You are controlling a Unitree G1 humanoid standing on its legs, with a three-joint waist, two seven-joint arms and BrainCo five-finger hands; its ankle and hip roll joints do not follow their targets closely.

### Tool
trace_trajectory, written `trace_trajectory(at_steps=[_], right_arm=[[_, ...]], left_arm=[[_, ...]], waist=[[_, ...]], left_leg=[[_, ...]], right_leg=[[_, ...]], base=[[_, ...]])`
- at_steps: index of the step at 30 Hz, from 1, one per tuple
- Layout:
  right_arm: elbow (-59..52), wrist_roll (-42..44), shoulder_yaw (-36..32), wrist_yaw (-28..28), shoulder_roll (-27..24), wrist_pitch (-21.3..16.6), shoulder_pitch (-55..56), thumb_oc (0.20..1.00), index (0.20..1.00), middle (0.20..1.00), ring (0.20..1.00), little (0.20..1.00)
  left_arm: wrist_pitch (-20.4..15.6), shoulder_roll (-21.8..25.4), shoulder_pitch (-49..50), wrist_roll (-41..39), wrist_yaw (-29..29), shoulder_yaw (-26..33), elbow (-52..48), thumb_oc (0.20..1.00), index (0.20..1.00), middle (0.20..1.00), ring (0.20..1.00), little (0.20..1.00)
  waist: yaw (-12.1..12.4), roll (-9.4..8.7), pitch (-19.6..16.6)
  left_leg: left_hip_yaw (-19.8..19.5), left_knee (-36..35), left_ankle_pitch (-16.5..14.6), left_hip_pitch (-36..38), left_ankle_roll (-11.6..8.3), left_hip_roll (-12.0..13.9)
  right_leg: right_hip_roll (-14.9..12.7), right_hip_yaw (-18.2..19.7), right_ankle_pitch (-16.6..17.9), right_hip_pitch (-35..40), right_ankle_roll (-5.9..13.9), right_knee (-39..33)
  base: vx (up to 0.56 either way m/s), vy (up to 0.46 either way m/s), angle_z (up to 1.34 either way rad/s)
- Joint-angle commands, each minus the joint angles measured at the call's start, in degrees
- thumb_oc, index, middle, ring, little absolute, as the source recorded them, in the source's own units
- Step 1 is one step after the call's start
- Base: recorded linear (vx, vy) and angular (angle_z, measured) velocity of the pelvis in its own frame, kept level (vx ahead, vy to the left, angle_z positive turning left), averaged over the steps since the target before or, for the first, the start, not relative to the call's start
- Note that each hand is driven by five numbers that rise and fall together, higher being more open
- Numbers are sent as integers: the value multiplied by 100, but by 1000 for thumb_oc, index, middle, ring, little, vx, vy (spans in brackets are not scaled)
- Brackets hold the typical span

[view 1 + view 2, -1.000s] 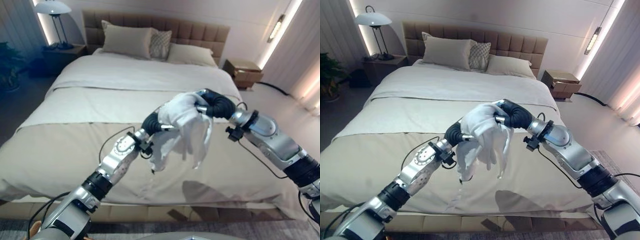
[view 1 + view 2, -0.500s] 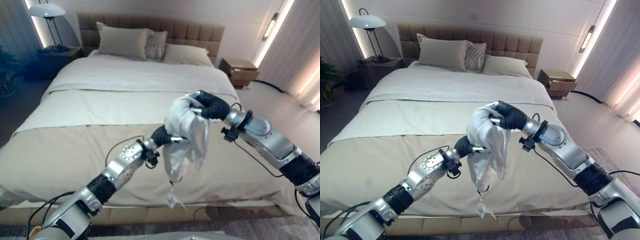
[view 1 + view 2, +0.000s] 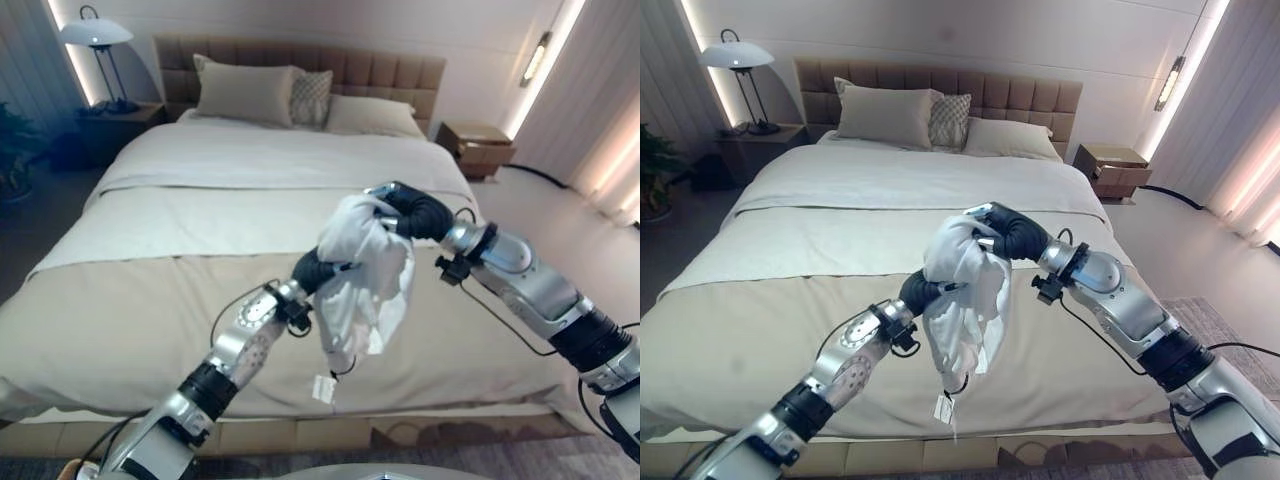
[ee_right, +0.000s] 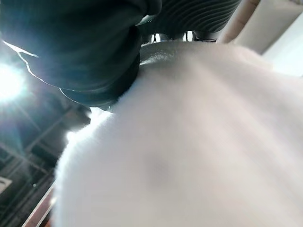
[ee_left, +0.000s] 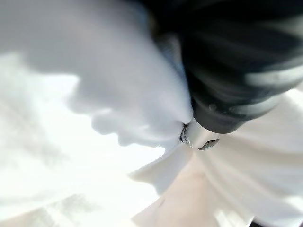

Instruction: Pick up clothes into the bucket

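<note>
A made bed (image 3: 770,300) with a beige cover fills the room in front of the robot, and above its foot both hands meet in a bunched white garment (image 3: 965,290). The right hand (image 3: 1008,232) sits at the top of the bundle, its dark cover showing while the fingers are buried in cloth, so I cannot tell how they are set. The left hand (image 3: 921,291) comes in lower and from the side, pushed into the fabric; its fingers are hidden as well. The garment hangs down from between them, clear of the bed, with a small tag (image 3: 940,405) dangling at its lowest point.

Pillows (image 3: 885,112) lie against the padded headboard (image 3: 1020,95). A lamp (image 3: 735,57) stands on the nightstand to the left, another nightstand (image 3: 1112,165) on the right.

Compared with half a second ago, the left hand sits a little lower and the cloth has gathered tighter.
</note>
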Motion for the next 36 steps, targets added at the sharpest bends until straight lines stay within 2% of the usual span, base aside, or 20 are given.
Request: trace_trajectory(at_steps=[1, 2, 4, 5, 11, 12, 13, 16, 19, 20, 23, 24, 25, 26, 27, 30, 32, 33, 34, 36], right_arm=[[-36, 197, -763, -127, 117, -368, -323, 307, 307, 307, 307, 307], [-55, 152, -955, -137, 133, -385, -142, 1000, 1000, 1000, 1000, 1000], [-85, 136, -1045, -136, 168, -384, -46, 1000, 1000, 1000, 1000, 1000], [-115, 109, -1253, -132, 210, -379, 165, 1000, 1000, 1000, 1000, 1000], [-7, -60, -1869, -197, 441, -426, 709, 1000, 1000, 1000, 1000, 1000], [-9, -61, -1869, -198, 444, -425, 712, 1000, 1000, 1000, 1000, 1000], [27, -119, -2122, -245, 549, -450, 944, 1000, 1000, 1000, 1000, 1000], [64, -99, -2286, -247, 685, -459, 1103, 1000, 1000, 1000, 1000, 1000], [110, -279, -2644, -349, 916, -480, 1438, 1000, 1000, 1000, 1000, 1000], [104, -283, -2645, -351, 919, -477, 1444, 1000, 1000, 1000, 1000, 1000], [115, -790, -2909, -509, 1017, -534, 1664, 1000, 1000, 1000, 1000, 1000], [114, -1197, -3015, -670, 1046, -593, 1762, 1000, 1000, 1000, 1000, 1000], [124, -2117, -3173, -971, 997, -672, 1864, 1000, 1000, 1000, 1000, 1000], [118, -2136, -3174, -983, 1002, -671, 1869, 1000, 1000, 1000, 1000, 1000], [307, -2658, -3186, -1341, 1151, -744, 1946, 1000, 1000, 1000, 1000, 1000], [451, -3011, -3153, -1664, 1355, -798, 1963, 1000, 1000, 1000, 1000, 1000], [561, -3209, -3167, -1968, 1501, -866, 2054, 1000, 1000, 1000, 1000, 1000], [579, -3331, -3149, -2100, 1519, -871, 2039, 1000, 1000, 1000, 1000, 1000], [533, -3425, -3138, -2176, 1538, -873, 2097, 1000, 1000, 1000, 1000, 1000], [418, -3493, -3139, -2166, 1580, -857, 2276, 1000, 1000, 1000, 1000, 1000]], left_arm=[[-265, 262, 102, -254, 108, 345, 301, 200, 200, 200, 200, 200], [-308, 316, 424, -241, 106, 657, 269, 200, 200, 200, 200, 200], [-329, 334, 600, -235, 112, 829, 229, 200, 200, 200, 200, 200], [-399, 442, 948, -149, 172, 1188, 29, 200, 200, 200, 200, 200], [-841, 792, 1746, 714, 499, 2296, -489, 200, 200, 200, 200, 200], [-839, 794, 1751, 715, 501, 2298, -494, 200, 200, 200, 200, 200], [-947, 795, 1981, 854, 590, 2701, -610, 200, 200, 200, 200, 200], [-1010, 704, 2138, 841, 640, 2973, -627, 200, 200, 200, 200, 200], [-1136, 560, 2389, 924, 811, 3574, -675, 200, 200, 200, 200, 200], [-1133, 560, 2396, 927, 814, 3574, -682, 200, 200, 200, 200, 200], [-1278, 464, 2596, 1196, 1028, 4029, -799, 200, 200, 200, 200, 200], [-1345, 479, 2677, 1531, 1241, 4194, -816, 200, 200, 200, 200, 200], [-1458, 488, 2681, 1980, 1515, 4361, -744, 200, 200, 200, 200, 200], [-1459, 486, 2678, 1992, 1525, 4354, -745, 200, 200, 200, 200, 200], [-1531, 455, 2601, 2458, 1984, 4381, -630, 200, 200, 200, 200, 200], [-1547, 389, 2541, 2737, 2326, 4420, -572, 200, 200, 200, 200, 200], [-1517, 368, 2296, 3149, 2814, 4329, -491, 200, 200, 200, 200, 200], [-1534, 347, 2105, 3213, 2932, 4196, -426, 200, 200, 200, 200, 200], [-1527, 331, 2007, 3335, 3093, 4131, -376, 200, 200, 200, 200, 200], [-1504, 204, 1945, 3497, 3303, 4075, -369, 200, 200, 200, 200, 200]], waist=[[173, -199, -88], [222, -195, -98], [251, -191, -102], [304, -182, -99], [470, -122, -63], [467, -123, -65], [521, -105, -51], [543, -95, -47], [617, -47, -13], [614, -48, -14], [681, -27, 50], [712, -11, 81], [762, 11, 131], [754, 15, 136], [838, 56, 183], [932, 105, 286], [1050, 169, 498], [997, 209, 575], [967, 243, 619], [860, 297, 726]], left_leg=[[-284, 462, -79, -410, -31, 103], [-305, 457, -63, -419, -38, 117], [-316, 455, -55, -429, -41, 123], [-347, 465, -38, -454, -51, 142], [-488, 482, 1, -528, -75, 189], [-491, 483, 1, -529, -75, 189], [-541, 495, 10, -551, -78, 193], [-578, 507, 6, -564, -79, 189], [-665, 566, -11, -602, -77, 186], [-670, 571, -14, -605, -77, 187], [-768, 723, -55, -662, -83, 203], [-814, 771, -60, -679, -95, 226], [-916, 816, -14, -721, -151, 264], [-932, 821, -15, -723, -156, 269], [-1074, 819, 130, -795, -250, 348], [-1305, 818, 324, -949, -395, 476], [-1549, 675, 723, -1343, -548, 582], [-1710, 527, 921, -1547, -603, 613], [-1696, 355, 1057, -1638, -618, 659], [-1424, 196, 1236, -1758, -559, 784]], right_leg=[[-470, -421, -3, 106, 460, 376], [-454, -458, -20, 120, 448, 369], [-441, -476, -33, 129, 436, 361], [-427, -517, -43, 136, 415, 354], [-393, -652, -121, 207, 367, 343], [-392, -654, -121, 209, 367, 343], [-386, -692, -144, 229, 349, 349], [-382, -716, -166, 245, 337, 356], [-388, -792, -238, 281, 304, 414], [-387, -796, -240, 284, 304, 416], [-386, -829, -336, 323, 264, 525], [-374, -855, -403, 334, 239, 599], [-314, -900, -508, 370, 192, 668], [-308, -914, -513, 379, 189, 670], [-178, -1051, -627, 446, 126, 683], [12, -1252, -769, 485, 46, 700], [92, -1602, -917, 359, -40, 883], [105, -1793, -979, 247, -77, 1002], [110, -1936, -1024, 201, -95, 1046], [76, -2146, -1065, 98, -108, 1216]], base=[[-3, -24, 6], [-9, -25, 10], [-11, -26, 13], [-12, -27, 14], [-4, -23, 8], [2, -17, 14], [2, -12, 11], [0, -13, 15], [-4, -10, 16], [2, -21, 11], [0, -32, 12], [-3, -75, 16], [-2, -63, 16], [-28, -96, 29], [-26, -64, 27], [-100, -102, 50], [-275, -91, 53], [-246, -44, 110], [-171, 6, 178], [-83, 37, 141]])
